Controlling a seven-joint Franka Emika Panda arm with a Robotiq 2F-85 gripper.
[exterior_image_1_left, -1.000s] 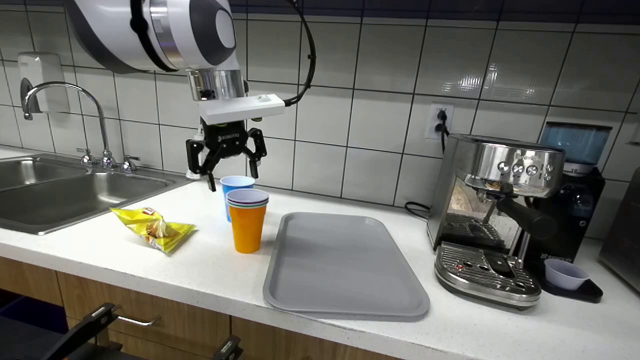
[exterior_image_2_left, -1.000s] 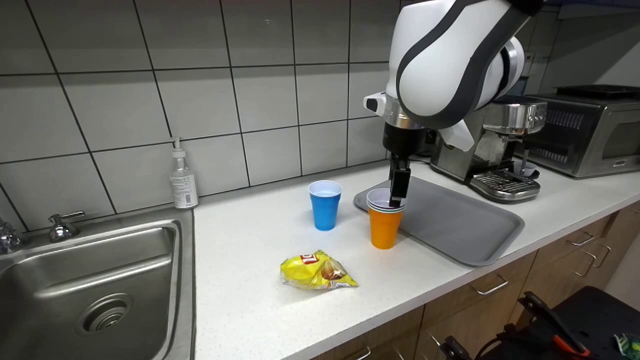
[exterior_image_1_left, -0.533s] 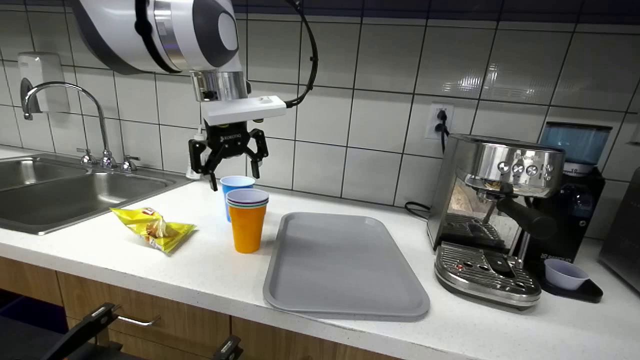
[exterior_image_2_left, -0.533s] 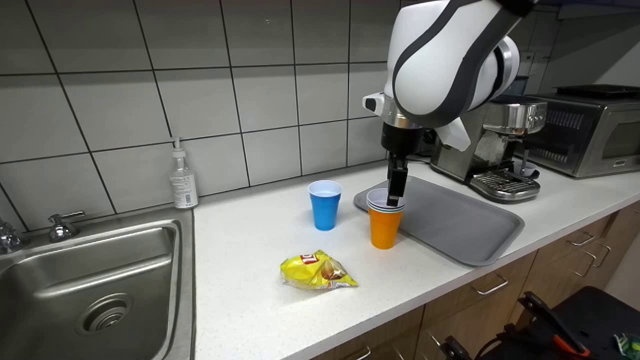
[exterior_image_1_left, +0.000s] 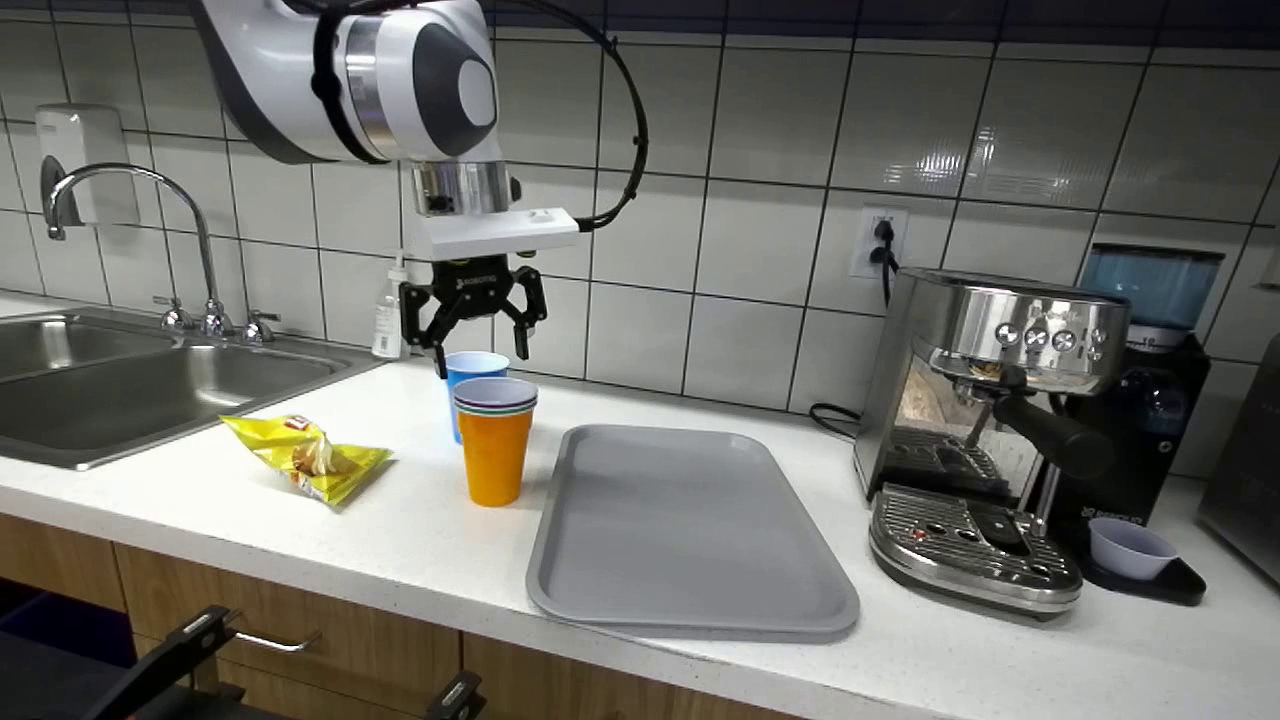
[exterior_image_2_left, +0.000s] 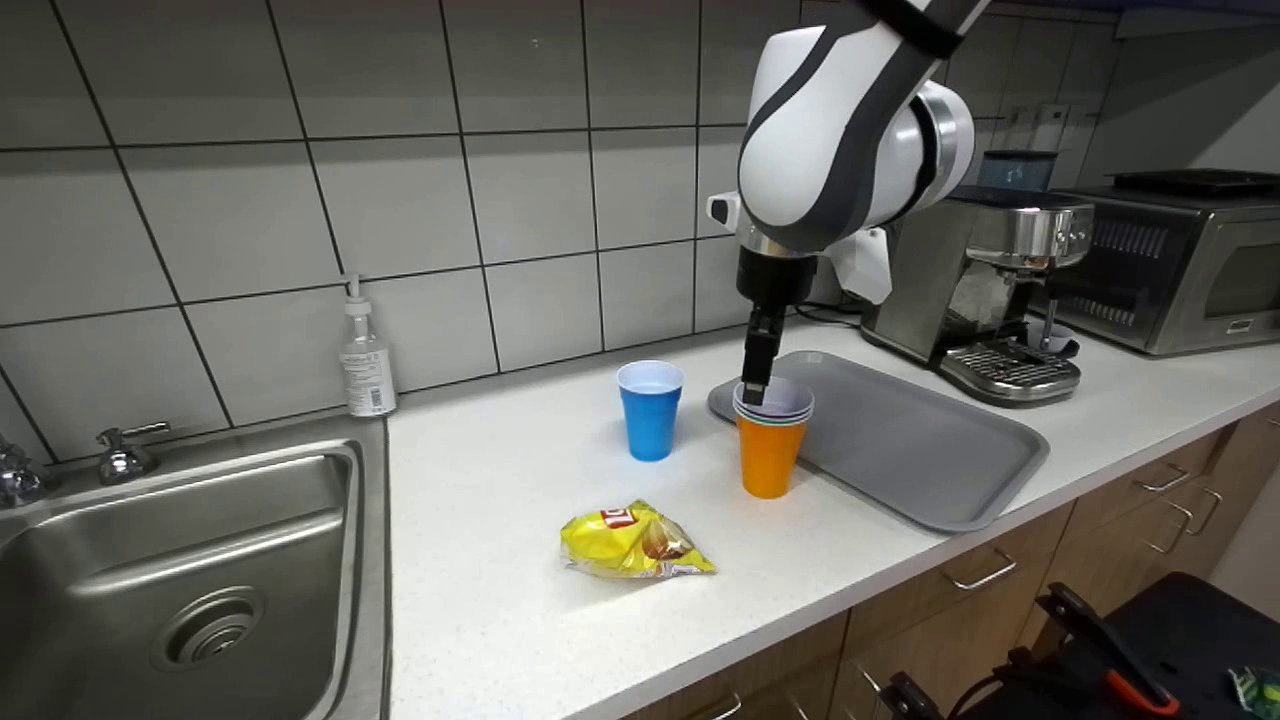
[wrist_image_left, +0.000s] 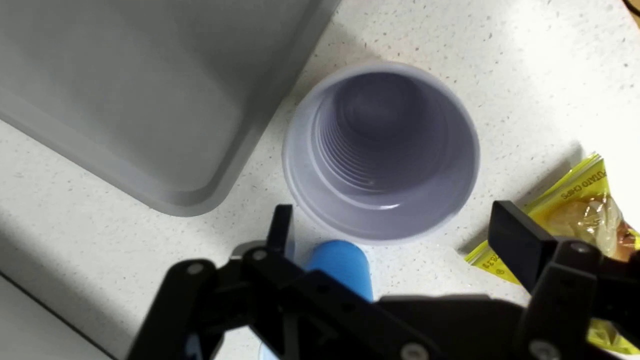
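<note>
A stack of nested plastic cups, orange outside (exterior_image_1_left: 496, 458) with a pale lavender inside (wrist_image_left: 382, 150), stands upright on the counter. My gripper (exterior_image_1_left: 481, 360) hangs pointing down above the counter by the stack, and nothing is between its wide-spread fingers. In the wrist view the lavender mouth sits just ahead of the gripper (wrist_image_left: 393, 215). A blue cup (exterior_image_2_left: 651, 415) stands upright behind the stack, towards the wall; in the wrist view the blue cup (wrist_image_left: 345, 265) is partly covered by a finger. A yellow chip bag (exterior_image_2_left: 635, 545) lies nearby, partly behind the other finger in the wrist view.
A grey tray (exterior_image_1_left: 690, 530) lies close beside the cup stack. Farther along stand an espresso machine (exterior_image_1_left: 990, 440) and a microwave (exterior_image_2_left: 1180, 260). A metal sink (exterior_image_2_left: 200, 560) and a soap bottle (exterior_image_2_left: 367, 365) are at the opposite end, with a tiled wall behind.
The arm and gripper have shifted, rightward in an exterior view and leftward in an exterior view from another place. Cups, bag and tray have stayed put; the jaws remain spread.
</note>
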